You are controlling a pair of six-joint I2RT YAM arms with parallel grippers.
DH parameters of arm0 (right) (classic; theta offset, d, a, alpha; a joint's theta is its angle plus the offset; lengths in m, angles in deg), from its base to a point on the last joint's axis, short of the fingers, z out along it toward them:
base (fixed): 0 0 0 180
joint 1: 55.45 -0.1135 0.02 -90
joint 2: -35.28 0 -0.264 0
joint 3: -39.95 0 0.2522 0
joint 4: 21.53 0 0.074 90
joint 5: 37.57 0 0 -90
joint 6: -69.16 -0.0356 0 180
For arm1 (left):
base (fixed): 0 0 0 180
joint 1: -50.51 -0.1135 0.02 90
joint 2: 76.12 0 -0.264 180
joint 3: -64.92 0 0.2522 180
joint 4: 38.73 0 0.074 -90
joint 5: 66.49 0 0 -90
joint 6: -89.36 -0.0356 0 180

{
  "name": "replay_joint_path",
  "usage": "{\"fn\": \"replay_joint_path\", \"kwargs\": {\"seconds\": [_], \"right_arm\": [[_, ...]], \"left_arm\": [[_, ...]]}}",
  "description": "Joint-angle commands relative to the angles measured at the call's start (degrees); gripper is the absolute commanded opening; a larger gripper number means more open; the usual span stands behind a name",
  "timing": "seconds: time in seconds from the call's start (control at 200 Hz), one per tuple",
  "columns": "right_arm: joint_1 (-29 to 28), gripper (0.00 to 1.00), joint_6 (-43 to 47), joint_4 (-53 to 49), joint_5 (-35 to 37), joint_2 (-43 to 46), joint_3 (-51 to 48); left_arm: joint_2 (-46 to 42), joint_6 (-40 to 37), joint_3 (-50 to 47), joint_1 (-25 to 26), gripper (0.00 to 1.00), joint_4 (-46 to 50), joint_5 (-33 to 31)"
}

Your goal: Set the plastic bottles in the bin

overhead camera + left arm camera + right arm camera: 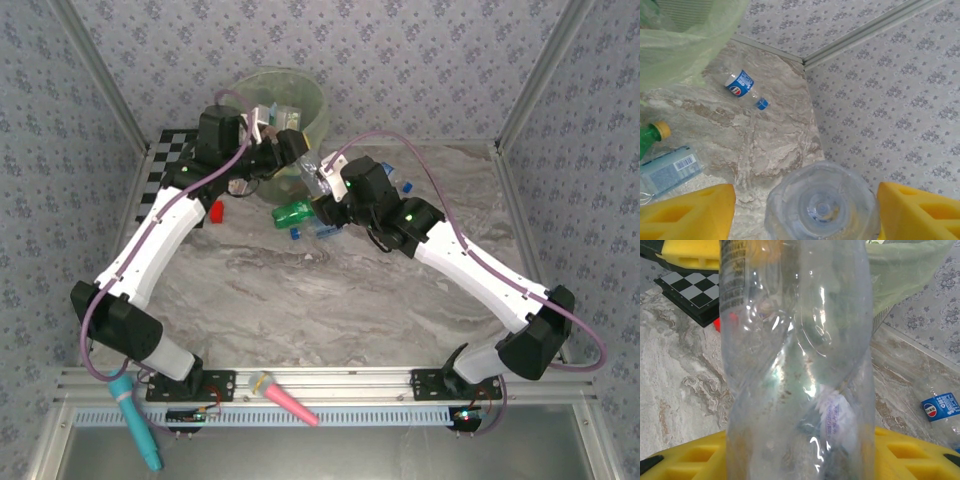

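1. Right gripper [800,445] clamps a clear bottle [800,365], upper centre of the overhead frame, beside the bin [300,88].
2. Left gripper [806,190] brackets the bottle's end; I cannot tell if it grips.
3. Pepsi bottle [742,86] lies loose, upper left of the left wrist frame.

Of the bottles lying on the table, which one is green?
The green bottle with the yellow cap, close to the bin; the other bottles lying there are clear.

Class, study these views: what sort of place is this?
Probably a robot test cell: left arm and right arm bolted to a metal rail, a marble-look table, patterned wall panels in an aluminium frame.
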Motion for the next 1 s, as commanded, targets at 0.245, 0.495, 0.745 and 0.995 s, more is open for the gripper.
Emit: {"fn": "replay_joint_path", "kwargs": {"seconds": [0.245,0.495,0.745,0.995], "right_arm": [[0.49,0.56,-0.24,0.47,0.56,0.01,1.87],[1.10,0.59,-0.19,0.89,-0.06,-0.35,2.09],[3.16,1.00,-2.43,0.59,-0.32,0.83,2.58],[7.58,1.00,-5.02,1.89,-1.76,4.86,2.19]], "left_arm": [[1.84,-1.23,1.31,1.55,0.74,-0.59,7.33],[2.19,-2.55,2.42,1.82,0.55,0.29,7.10],[3.22,-3.19,7.15,0.05,0.52,1.41,5.94],[5.66,-3.67,14.88,-6.44,0.51,3.20,3.69]]}}
